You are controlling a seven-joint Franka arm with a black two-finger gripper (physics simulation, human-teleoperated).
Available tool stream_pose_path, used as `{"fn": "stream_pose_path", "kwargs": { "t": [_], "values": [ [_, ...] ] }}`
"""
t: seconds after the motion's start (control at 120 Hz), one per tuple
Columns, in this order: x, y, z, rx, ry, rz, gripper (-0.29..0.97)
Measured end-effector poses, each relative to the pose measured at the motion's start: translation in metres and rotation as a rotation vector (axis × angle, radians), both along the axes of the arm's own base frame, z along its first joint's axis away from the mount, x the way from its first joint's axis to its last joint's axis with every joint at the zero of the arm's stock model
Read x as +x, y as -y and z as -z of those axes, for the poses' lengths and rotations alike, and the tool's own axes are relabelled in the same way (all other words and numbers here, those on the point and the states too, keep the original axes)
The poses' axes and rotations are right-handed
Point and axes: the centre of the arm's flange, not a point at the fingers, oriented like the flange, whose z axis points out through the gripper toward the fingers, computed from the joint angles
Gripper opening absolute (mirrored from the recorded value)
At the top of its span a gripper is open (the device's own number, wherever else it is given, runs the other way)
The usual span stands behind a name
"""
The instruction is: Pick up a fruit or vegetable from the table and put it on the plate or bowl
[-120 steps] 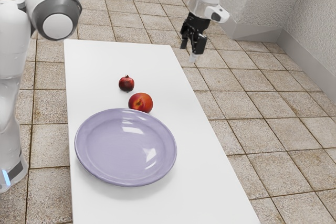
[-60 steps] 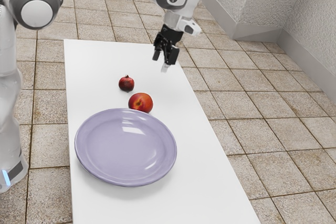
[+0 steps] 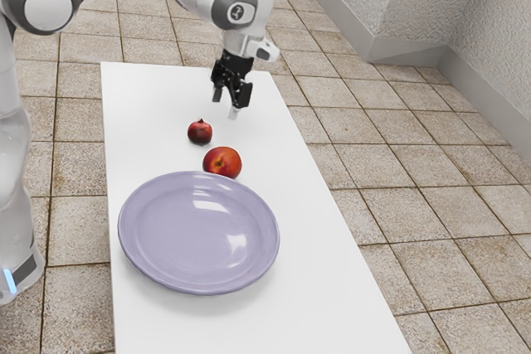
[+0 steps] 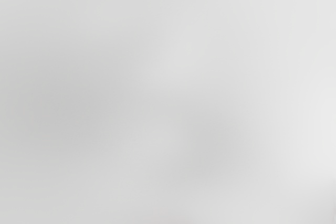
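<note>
Peach sits on the white table, close to the rim of the plate, which lies at its 7 o'clock. A smaller dark red fruit lies at the peach's 11 o'clock. The gripper hangs at 1 o'clock from the dark fruit, jaws parted, holding nothing. Both fruits are round and could roll away if the grip lands off-centre, and closing on one may nudge its neighbour. Neither shows a clear long axis; the dark fruit's small tip points to 12 o'clock.
</note>
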Motion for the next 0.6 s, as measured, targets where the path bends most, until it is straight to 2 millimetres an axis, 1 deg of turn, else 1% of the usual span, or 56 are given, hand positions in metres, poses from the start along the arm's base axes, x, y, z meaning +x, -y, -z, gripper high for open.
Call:
{"fn": "stream_pose_path", "kwargs": {
  "t": [0.083,0.158,0.217,0.275,0.342,0.425,0.5,0.6],
  "values": [
    [0.008,0.026,0.009,-0.004,0.005,0.052,0.68],
    [0.014,0.047,0.011,-0.003,0.016,0.095,0.68],
    [0.018,0.056,0.012,-0.002,0.024,0.116,0.68],
    [0.02,0.06,0.012,0.001,0.03,0.128,0.68],
    [0.02,0.058,0.012,0.005,0.034,0.128,0.68],
    [0.018,0.048,0.011,0.012,0.037,0.116,0.68],
    [0.016,0.034,0.01,0.019,0.04,0.095,0.68],
    [0.02,0.01,0.01,0.043,0.052,0.054,0.68]
  ]
}}
